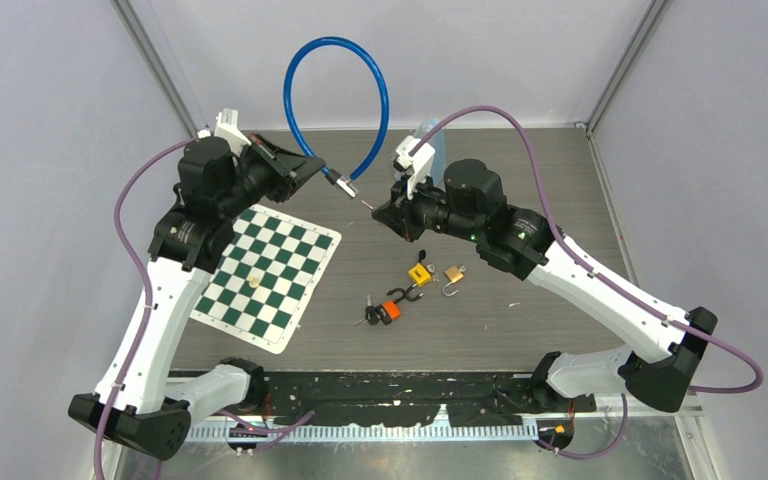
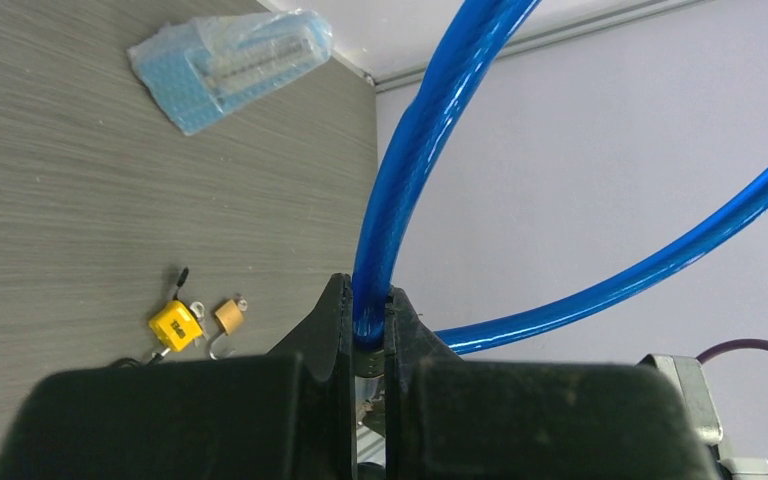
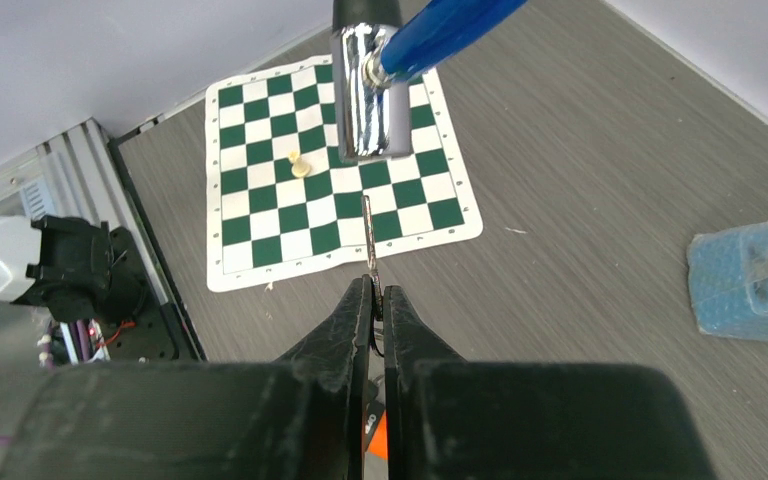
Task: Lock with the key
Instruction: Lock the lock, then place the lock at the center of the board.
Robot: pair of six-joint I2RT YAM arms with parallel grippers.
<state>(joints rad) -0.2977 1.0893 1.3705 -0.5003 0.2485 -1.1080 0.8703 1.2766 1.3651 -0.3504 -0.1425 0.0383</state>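
Left wrist view: the left gripper (image 2: 368, 300) has its jaws clamped on the blue cable (image 2: 410, 150) of a cable lock, pressing it from both sides with only the cable's thickness between them. The cable rises out of the grip and curves round in a loop that stands up in the air above the table (image 1: 540, 180).

Right wrist view: the right gripper (image 3: 374, 295) has its jaws drawn almost together on a thin metal key (image 3: 368, 235). The key's blade sticks straight out past the fingertips. It points at the lock's chrome head (image 3: 370, 95), which hangs on the end of the blue cable. The key's tip sits just short of the head, with a small gap showing between them.

Top external view: the two grippers face each other above the middle of the table, with the chrome head and the key between them, both lifted clear of the surface.

On the table near the left arm lies a green-and-white chessboard mat (image 1: 265, 275) with one pale pawn (image 1: 255, 281) standing on it. Nearer the middle lie a yellow padlock (image 1: 419, 273) and, just beside it, a brass padlock (image 1: 454, 273) with its shackle open. An orange padlock (image 1: 391, 310) lies a little closer to the arm bases. A blue plastic packet (image 3: 755, 280) lies at the far side of the table.
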